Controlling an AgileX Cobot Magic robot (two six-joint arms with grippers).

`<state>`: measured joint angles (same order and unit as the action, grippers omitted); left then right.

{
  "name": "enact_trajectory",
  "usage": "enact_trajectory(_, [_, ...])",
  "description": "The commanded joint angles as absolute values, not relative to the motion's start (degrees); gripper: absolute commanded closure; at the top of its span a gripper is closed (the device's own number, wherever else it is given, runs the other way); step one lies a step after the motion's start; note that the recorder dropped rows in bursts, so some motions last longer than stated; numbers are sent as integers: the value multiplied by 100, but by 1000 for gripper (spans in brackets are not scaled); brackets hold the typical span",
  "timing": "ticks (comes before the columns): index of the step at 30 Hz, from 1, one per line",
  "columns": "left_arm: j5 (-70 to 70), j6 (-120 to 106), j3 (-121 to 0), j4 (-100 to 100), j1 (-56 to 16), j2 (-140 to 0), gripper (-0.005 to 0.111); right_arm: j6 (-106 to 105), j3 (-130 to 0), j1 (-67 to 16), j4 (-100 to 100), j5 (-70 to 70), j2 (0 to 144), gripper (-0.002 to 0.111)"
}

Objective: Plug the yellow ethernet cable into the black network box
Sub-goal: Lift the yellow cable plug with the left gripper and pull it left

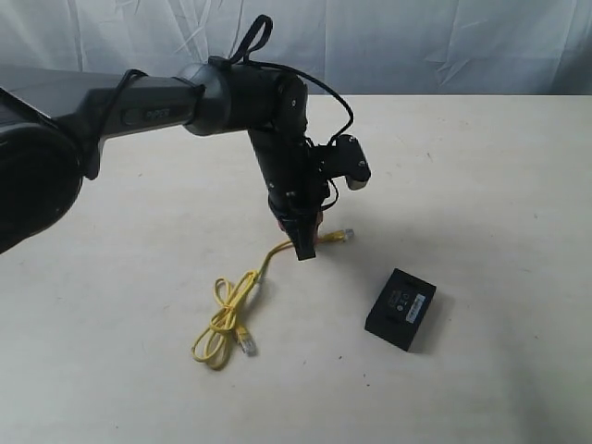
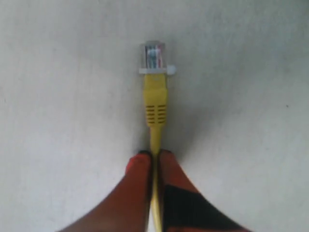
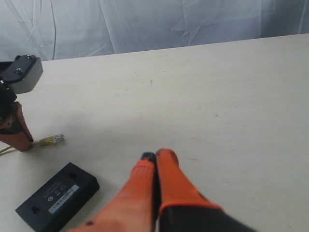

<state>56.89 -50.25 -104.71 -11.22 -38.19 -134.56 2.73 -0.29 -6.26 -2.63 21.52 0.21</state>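
My left gripper (image 1: 308,242) is shut on the yellow ethernet cable (image 1: 231,310), pinching the cord just behind one clear plug (image 2: 153,55). That plug (image 1: 347,235) sticks out past the orange fingers (image 2: 140,169) toward the right, close above the table. The rest of the cable lies in loops at front left, its other plug (image 1: 248,346) resting on the table. The black network box (image 1: 401,308), with a white label strip, sits flat to the right of the held plug and nearer the front, apart from it. My right gripper (image 3: 155,155) is shut and empty, above the table beside the box (image 3: 57,195).
The pale table (image 1: 481,185) ends at a white cloth backdrop (image 1: 416,42). The left arm (image 1: 148,106) reaches in from the left over the table's middle. The right arm does not appear in the exterior view.
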Motion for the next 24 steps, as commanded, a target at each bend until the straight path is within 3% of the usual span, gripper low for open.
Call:
enact_trajectory(1, [6016,-4590,-10492,-790,-3837,-13213,107,259,0,-637,-259,2083,0,109])
enact_trajectory(8, [6442,-3608,-10308,-444,-3734,-12299,107,259,0,-637,-259,2083,0,109])
enact_trajectory(24, [4453,-3911,-6897,-806,-3422,-9889,107,259,0,-637,-259,2083,0,109])
